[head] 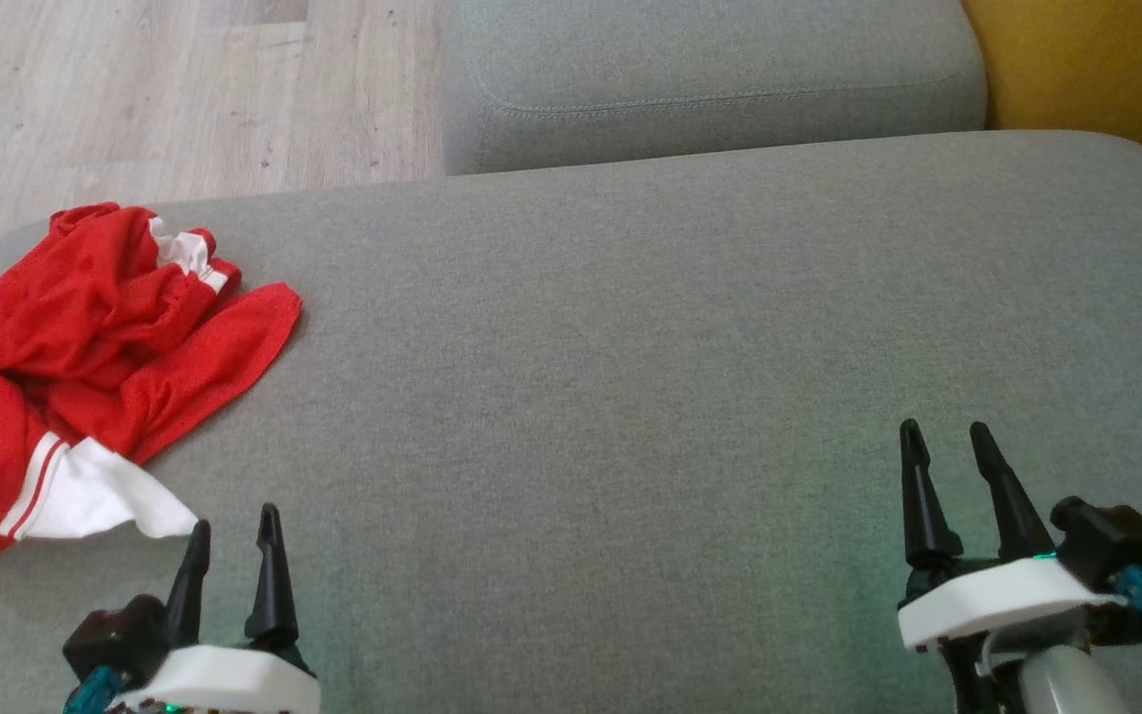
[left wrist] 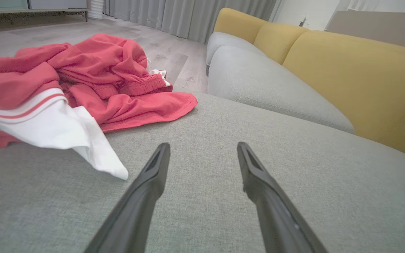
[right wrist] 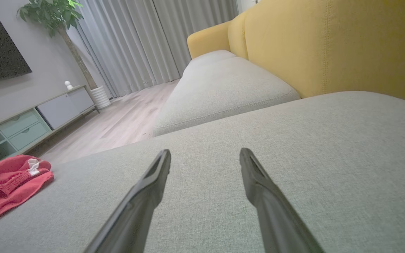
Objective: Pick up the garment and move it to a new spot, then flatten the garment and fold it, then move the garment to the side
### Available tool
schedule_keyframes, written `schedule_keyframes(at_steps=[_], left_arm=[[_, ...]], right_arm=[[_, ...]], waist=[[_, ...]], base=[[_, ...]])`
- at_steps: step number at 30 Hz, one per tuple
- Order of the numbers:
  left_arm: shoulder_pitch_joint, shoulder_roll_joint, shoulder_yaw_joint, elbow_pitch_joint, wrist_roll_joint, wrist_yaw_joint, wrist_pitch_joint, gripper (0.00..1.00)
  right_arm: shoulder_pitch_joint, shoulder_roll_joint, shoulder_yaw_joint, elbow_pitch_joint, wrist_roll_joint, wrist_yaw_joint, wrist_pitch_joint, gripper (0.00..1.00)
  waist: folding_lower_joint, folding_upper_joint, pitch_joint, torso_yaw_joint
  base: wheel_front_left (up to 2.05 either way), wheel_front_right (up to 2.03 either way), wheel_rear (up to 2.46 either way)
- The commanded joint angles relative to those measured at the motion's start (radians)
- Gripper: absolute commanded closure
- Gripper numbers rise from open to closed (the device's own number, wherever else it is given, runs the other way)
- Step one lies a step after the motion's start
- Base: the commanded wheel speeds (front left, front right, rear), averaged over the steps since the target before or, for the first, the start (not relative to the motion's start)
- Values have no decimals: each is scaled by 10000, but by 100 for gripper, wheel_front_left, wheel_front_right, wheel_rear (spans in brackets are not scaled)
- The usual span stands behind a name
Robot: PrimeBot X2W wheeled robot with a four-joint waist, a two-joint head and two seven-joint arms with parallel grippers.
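left claw [head: 234, 518]: spread, empty, low over the cushion [head: 630, 347].
right claw [head: 945, 426]: spread, empty, also low over the cushion.
garment [head: 85, 347]: red with a white panel, crumpled heap. It lies ahead and left of the left claw, white corner just beside it, and well apart from the right claw, far off to its left.
risk, grip: pinching only the loose white corner likely lifts one layer — the rest trails, snags or slips free.
risk, edge: the heap sits near the cushion's edge by the floor [head: 135, 89]; a sideways nudge from the left claw could push it off.
risk, cushion: closing too low may catch the cushion cover with the cloth.
risk, reach: the right claw has far to cross — a late second grip may leave the garment bunched.
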Motion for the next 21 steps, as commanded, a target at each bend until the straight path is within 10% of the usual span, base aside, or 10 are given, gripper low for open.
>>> schedule_keyframes(at_steps=[1,21], left_arm=[[-272,226,318,-230,343,57,-190,0],[-81,322,557,205,2590,147,-777,0]], right_arm=[[-137,-81,253,-281,-389,-6,-195,0],[-184,-90,514,202,-2310,-7,-785,0]], waist=[[0,0,0,0],[0,0,-61,6]], base=[[0,0,0],[0,0,0]])
